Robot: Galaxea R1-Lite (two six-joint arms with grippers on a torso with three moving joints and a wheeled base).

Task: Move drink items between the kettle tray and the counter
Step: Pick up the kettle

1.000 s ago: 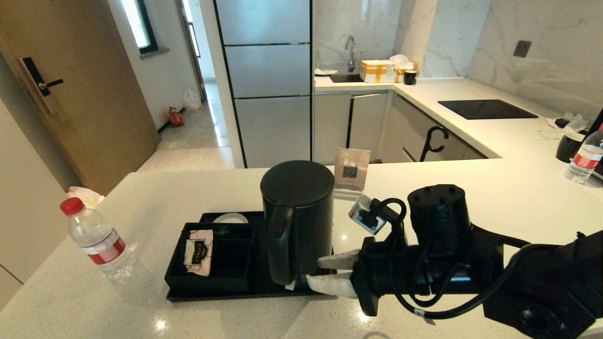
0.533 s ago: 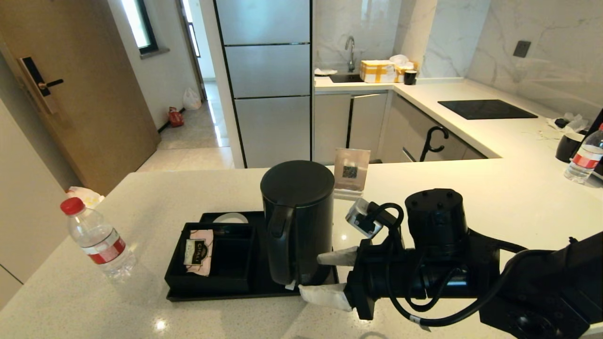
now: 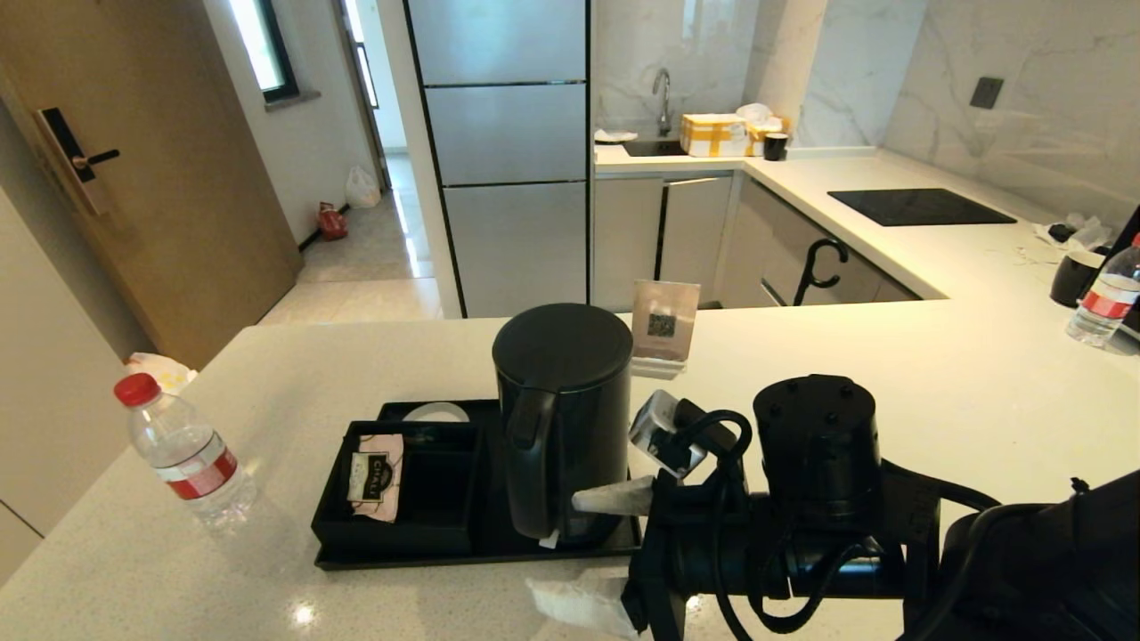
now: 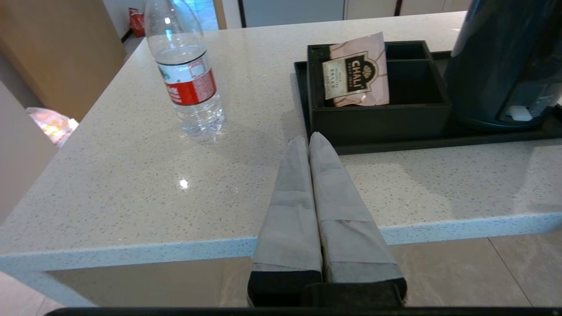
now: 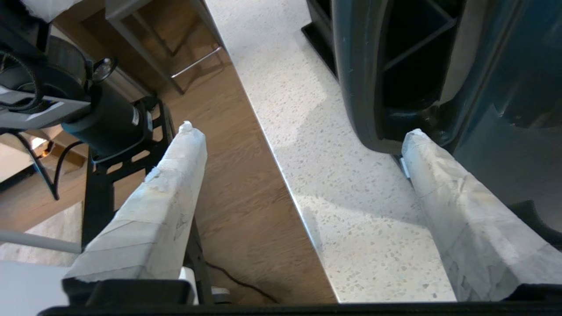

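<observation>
The tall black kettle [image 3: 561,418] stands on the right of the black kettle tray [image 3: 445,559], its handle [image 5: 358,74] facing the counter's front. My right gripper [image 3: 595,552] is open wide, well above the counter at the kettle's right front. One fingertip [image 5: 417,140] is close to the kettle near the handle; the other finger [image 5: 180,153] hangs past the counter edge. The clear water bottle [image 3: 183,454] with a red cap stands on the pale counter [image 3: 356,374], left of the tray. My left gripper [image 4: 307,142] is shut and empty, held well above the counter's front edge before the tray.
A pink tea sachet [image 3: 374,476] lies in the tray's box. A QR-code sign [image 3: 663,325] stands behind the kettle. Far right are a second bottle [image 3: 1104,298], a black mug [image 3: 1073,276] and the cooktop [image 3: 917,206]. The counter's front edge [image 5: 285,188] runs under my right gripper.
My right gripper has spread its fingers wider and slid left along the kettle, the near finger swinging out over the counter's front edge. Kettle and bottle have not moved.
</observation>
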